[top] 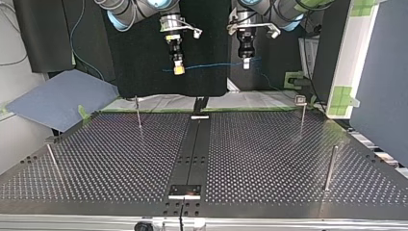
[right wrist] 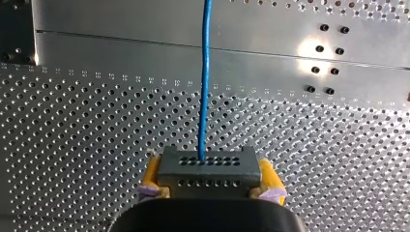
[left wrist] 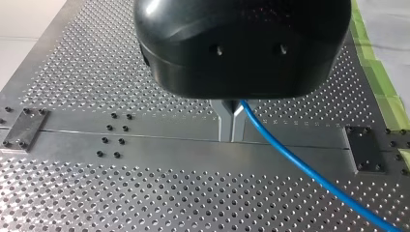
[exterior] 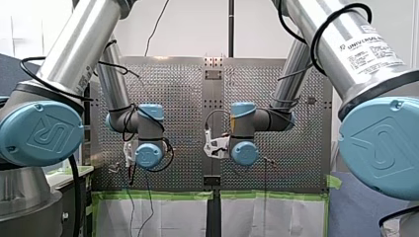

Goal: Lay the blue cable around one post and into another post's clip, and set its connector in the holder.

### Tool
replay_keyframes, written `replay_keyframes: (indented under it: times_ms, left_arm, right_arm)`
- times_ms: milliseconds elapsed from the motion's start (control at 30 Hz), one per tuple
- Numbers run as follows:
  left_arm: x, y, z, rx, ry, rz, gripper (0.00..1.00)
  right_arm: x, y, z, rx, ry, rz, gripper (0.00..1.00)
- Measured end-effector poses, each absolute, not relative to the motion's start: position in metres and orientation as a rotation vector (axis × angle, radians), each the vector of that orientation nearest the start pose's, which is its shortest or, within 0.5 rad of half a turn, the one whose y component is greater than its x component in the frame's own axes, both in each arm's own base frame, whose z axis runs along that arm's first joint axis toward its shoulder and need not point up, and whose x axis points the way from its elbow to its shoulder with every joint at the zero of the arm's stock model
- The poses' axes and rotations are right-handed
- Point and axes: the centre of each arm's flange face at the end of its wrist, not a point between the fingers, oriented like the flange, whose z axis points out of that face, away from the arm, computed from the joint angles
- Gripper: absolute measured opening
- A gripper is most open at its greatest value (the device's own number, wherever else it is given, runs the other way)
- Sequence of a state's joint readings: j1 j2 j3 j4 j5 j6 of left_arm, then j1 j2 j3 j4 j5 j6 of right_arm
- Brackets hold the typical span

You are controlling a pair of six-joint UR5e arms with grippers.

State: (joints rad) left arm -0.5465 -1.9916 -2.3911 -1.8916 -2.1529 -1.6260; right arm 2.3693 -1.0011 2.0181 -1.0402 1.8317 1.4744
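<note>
The blue cable (top: pixel 211 65) hangs stretched between my two grippers, high above the far edge of the perforated table (top: pixel 269 159). My right gripper (top: pixel 178 69), with yellow pads, is shut on the cable's dark grey connector (right wrist: pixel 208 164); the cable (right wrist: pixel 205 72) leaves the connector's face straight ahead. In the right wrist view this gripper (right wrist: pixel 211 176) clamps the block from both sides. My left gripper (top: pixel 246 63) is shut on the cable further along. In its own view the metal fingers (left wrist: pixel 226 123) pinch the cable (left wrist: pixel 300 164), which trails off to one side over the table.
Thin posts stand on the table: one (top: pixel 138 113) at the far left of the top view, one with a clip on top (top: pixel 301 100) at the far right, one (top: pixel 329 168) near right, one (top: pixel 52 158) near left. A dark rail (top: pixel 195 149) with a small plate (top: pixel 184 190) runs down the middle.
</note>
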Motion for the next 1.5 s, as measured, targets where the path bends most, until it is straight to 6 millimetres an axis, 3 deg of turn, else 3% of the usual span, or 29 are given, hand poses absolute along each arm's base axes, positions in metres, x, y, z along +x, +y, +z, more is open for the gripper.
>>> replay_keyframes:
  times_ms: [1300,1500]
  left_arm:
    - [0.289,-0.268,0.080,-0.077,1.558,-0.023,0.00]
    - [0.288,-0.279,0.075,-0.050,1.559,-0.050,0.00]
  right_arm:
    - [0.457,-0.295,0.089,1.594,-0.812,1.544,0.00]
    - [0.460,-0.301,0.076,1.638,-0.828,1.539,0.00]
